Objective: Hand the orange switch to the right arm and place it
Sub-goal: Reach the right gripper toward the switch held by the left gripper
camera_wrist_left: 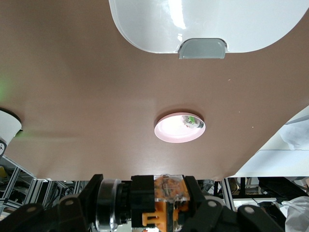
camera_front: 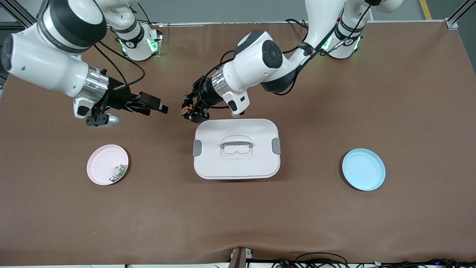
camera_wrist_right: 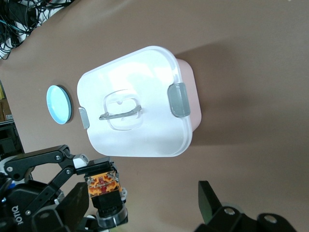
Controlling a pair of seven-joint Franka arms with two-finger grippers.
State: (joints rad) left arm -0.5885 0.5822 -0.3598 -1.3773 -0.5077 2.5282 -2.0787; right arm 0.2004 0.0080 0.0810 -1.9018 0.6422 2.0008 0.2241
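Observation:
My left gripper (camera_front: 190, 110) is shut on the orange switch (camera_front: 187, 108), a small black and orange block with a clear top. It holds the switch in the air over the table, by the white box's corner toward the right arm's end. In the left wrist view the switch (camera_wrist_left: 166, 191) sits clamped between the jaws. My right gripper (camera_front: 158, 105) is open and empty over the bare table, pointing at the switch with a gap between them. In the right wrist view one of its fingers (camera_wrist_right: 211, 199) shows, and the switch (camera_wrist_right: 102, 184) is in the left gripper's hold.
A white lidded box (camera_front: 237, 163) with a handle stands mid-table. A pink plate (camera_front: 101, 165) holding a small white-and-green part (camera_front: 118, 172) lies toward the right arm's end. A blue plate (camera_front: 363, 169) lies toward the left arm's end.

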